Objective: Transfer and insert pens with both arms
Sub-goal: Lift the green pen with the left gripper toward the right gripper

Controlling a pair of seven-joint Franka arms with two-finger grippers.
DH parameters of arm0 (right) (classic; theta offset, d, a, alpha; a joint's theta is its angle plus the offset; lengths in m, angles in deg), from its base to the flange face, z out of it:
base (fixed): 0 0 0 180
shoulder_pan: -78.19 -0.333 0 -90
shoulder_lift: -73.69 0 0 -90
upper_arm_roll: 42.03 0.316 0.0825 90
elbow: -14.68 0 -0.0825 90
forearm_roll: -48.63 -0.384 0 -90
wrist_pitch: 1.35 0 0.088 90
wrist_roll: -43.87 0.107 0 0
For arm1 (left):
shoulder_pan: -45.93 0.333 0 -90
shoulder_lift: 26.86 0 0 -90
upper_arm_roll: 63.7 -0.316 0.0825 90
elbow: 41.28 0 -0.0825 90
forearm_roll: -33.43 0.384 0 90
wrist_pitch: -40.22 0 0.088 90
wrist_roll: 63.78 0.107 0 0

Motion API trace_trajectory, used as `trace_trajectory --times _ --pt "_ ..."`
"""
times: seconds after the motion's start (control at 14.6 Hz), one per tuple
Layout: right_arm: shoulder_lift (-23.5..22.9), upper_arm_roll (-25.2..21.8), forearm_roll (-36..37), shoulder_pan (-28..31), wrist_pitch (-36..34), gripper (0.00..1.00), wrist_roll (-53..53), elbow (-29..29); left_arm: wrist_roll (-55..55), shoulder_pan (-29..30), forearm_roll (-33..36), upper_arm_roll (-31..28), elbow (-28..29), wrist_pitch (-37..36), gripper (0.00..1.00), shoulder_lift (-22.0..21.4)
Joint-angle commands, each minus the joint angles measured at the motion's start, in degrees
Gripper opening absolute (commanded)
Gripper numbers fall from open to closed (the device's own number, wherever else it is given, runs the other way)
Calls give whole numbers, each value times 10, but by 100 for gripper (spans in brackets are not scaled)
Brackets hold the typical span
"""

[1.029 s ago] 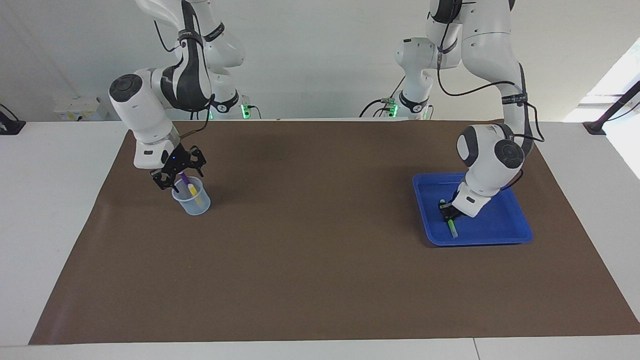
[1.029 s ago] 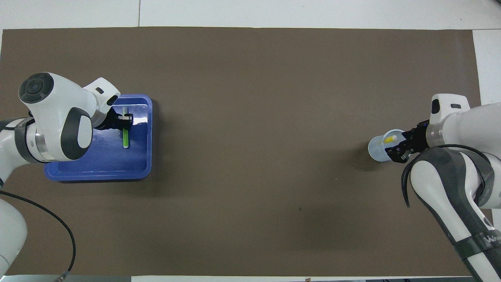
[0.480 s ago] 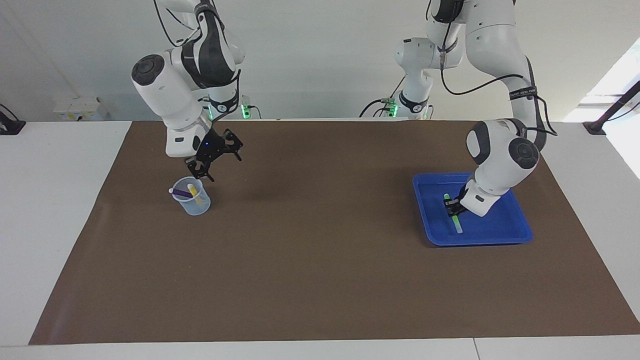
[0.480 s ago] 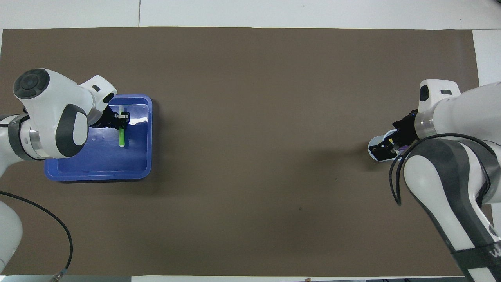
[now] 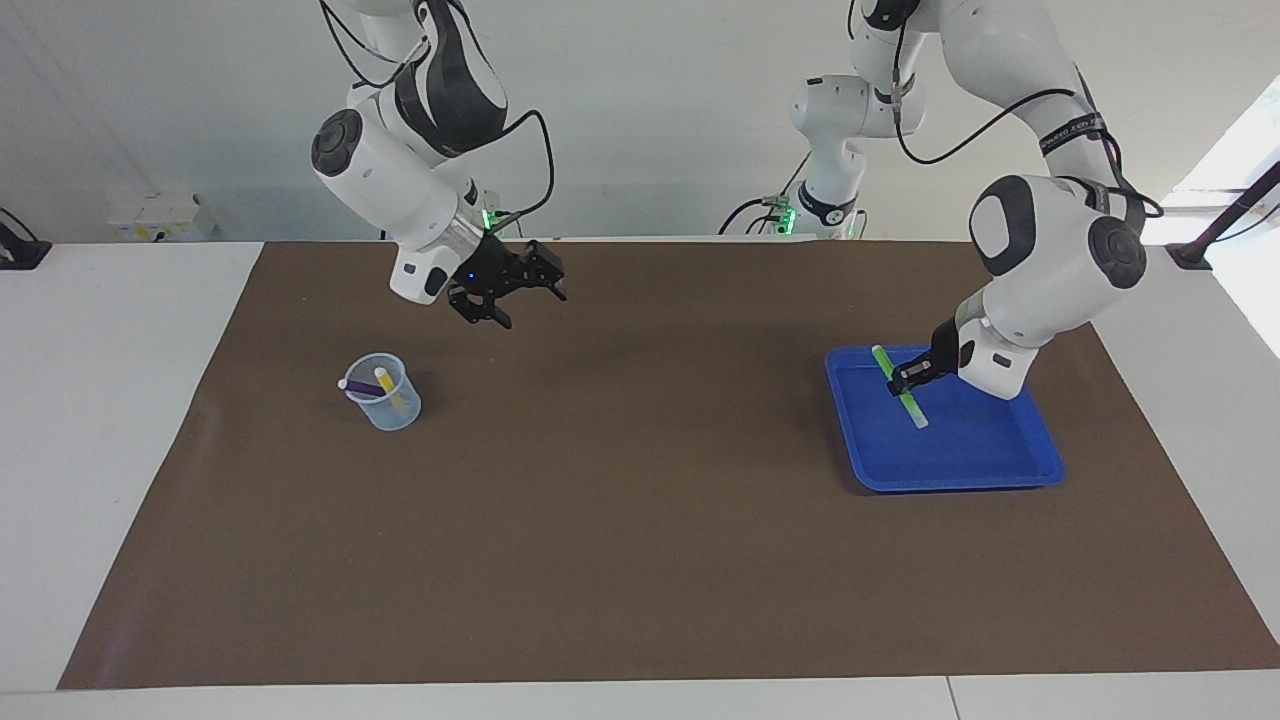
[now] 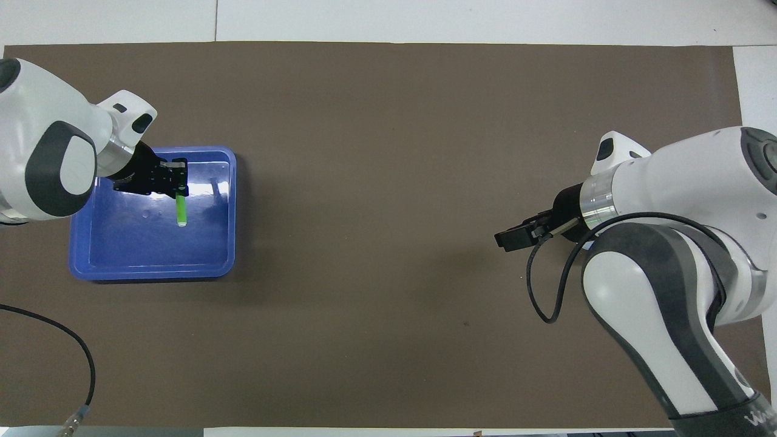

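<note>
A green pen (image 5: 898, 386) is gripped by the left gripper (image 5: 907, 378) and held tilted, raised over the blue tray (image 5: 1030, 462). The purple pen (image 5: 358, 387) and yellow pen (image 5: 389, 388) are stood in a clear cup (image 5: 385, 405) – the right gripper (image 5: 520, 297), fingers spread and empty, is held over the brown mat (image 5: 640, 560).

White wall (image 5: 650, 110), white table (image 5: 100, 420) w/ brown mat (image 5: 640, 560), bright window (image 5: 1250, 160) toward left arm's end.
</note>
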Motion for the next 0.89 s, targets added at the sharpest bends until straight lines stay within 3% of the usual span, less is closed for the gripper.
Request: trace_trajectory --times 0.0,0.21,0.34,0.62,0.82 --pt "6 1 -55 -11 -7 100 90 2 -192 -21 -70 -1 8 -23 0 -34" --pt "6 1 -107 -23 -4 100 181 2 -366 -51 -148 -1 21 -17 0 -49" --pt "7 2 -144 -24 6 100 239 2 -473 -74 -195 0 52 26 0 -58" --pt "4 6 -178 -58 85 100 322 2 -563 -148 -254 0 116 119 0 -84" --pt "2 6 -178 -100 144 100 355 0 -577 -174 -298 0 150 143 0 -101"
